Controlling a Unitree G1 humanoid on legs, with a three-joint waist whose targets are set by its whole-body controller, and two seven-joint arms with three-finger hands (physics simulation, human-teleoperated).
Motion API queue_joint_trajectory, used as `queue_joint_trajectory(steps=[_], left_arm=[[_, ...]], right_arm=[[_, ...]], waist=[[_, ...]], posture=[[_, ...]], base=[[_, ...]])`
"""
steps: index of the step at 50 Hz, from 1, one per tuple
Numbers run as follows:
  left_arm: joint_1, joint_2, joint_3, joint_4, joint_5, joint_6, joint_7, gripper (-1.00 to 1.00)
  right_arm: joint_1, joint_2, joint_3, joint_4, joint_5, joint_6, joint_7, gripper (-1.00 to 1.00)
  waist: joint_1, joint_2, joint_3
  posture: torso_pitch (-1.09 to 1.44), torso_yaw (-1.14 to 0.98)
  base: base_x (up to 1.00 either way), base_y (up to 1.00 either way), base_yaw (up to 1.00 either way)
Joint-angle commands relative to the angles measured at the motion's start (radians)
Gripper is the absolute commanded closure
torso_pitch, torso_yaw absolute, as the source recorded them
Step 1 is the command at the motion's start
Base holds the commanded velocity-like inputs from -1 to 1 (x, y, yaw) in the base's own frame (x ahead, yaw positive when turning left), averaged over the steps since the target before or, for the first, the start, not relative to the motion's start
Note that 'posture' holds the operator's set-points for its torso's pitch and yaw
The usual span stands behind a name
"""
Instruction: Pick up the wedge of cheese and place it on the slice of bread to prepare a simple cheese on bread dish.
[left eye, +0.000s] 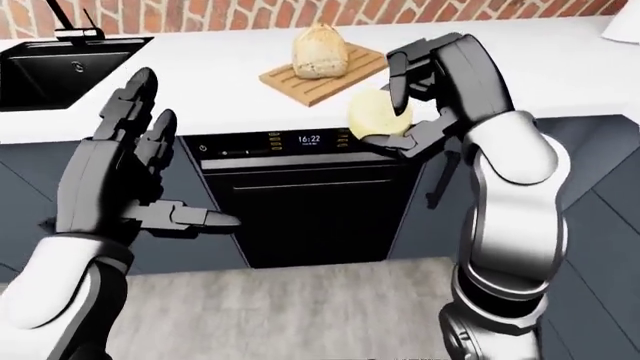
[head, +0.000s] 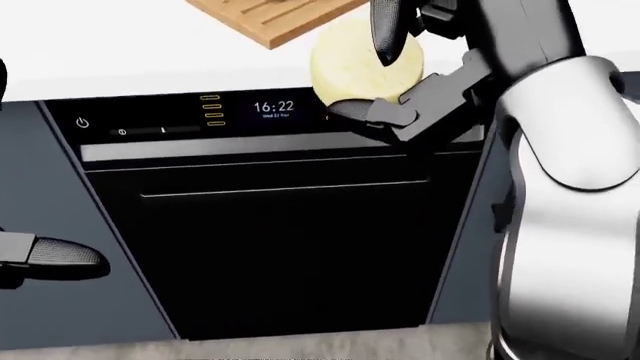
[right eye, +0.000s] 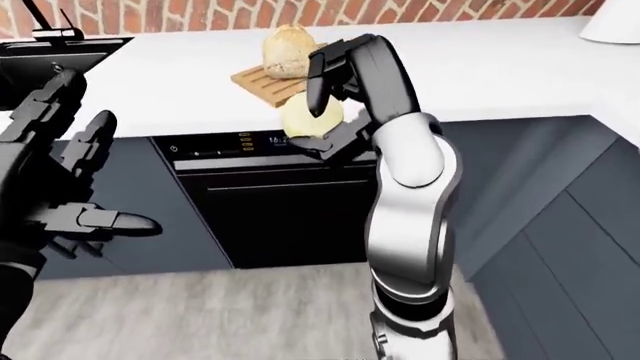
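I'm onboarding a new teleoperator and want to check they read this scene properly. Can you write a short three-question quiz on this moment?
1. True or false: the right robot hand has its fingers closed round the cheese.
2. Where is the bread? A) on the cutting board B) in the sink C) on the floor
3. Fill in: the left robot hand is ____ and holds nothing.

Key: 1 true; 2 A; 3 open.

Head view tilts down, close on oven (head: 270, 225) at 6 o'clock; eye views sit wider, sharing counter (left eye: 200, 90) at 12.
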Motion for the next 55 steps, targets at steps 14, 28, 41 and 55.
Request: queue_joint_trajectory(steps=[14, 28, 41, 55], left_arm=[[-0.028, 0.035, 0.036, -0.035, -0.034, -0.037, 0.021, -1.00], [-0.040, 0.057, 0.056, -0.044, -0.066, -0.016, 0.033, -1.00], [-0.033, 0.073, 0.068, -0.042, -0.087, -0.023, 0.043, -1.00], [-0.028, 0.083, 0.083, -0.039, -0.106, -0.029, 0.049, -1.00]], right_arm=[[-0.062, -0.004, -0.016, -0.044, -0.034, -0.005, 0.012, 1.00], [-0.095, -0.056, -0.055, -0.064, -0.014, 0.029, 0.022, 1.00], [-0.094, -0.132, -0.094, -0.102, 0.037, 0.071, 0.009, 1.00], [-0.100, -0.158, -0.092, -0.096, 0.068, 0.077, -0.016, 1.00]], waist=[[-0.013, 0.097, -0.020], [0.000, -0.033, -0.034], [-0.010, 0.026, -0.031], [-0.001, -0.037, -0.029]], posture=[[0.00, 0.00], [0.00, 0.00], [0.00, 0.00], [0.00, 0.00]], base=[[0.25, 0.00, 0.00], [0.37, 0.00, 0.00], [0.16, 0.00, 0.00], [0.27, 0.00, 0.00]])
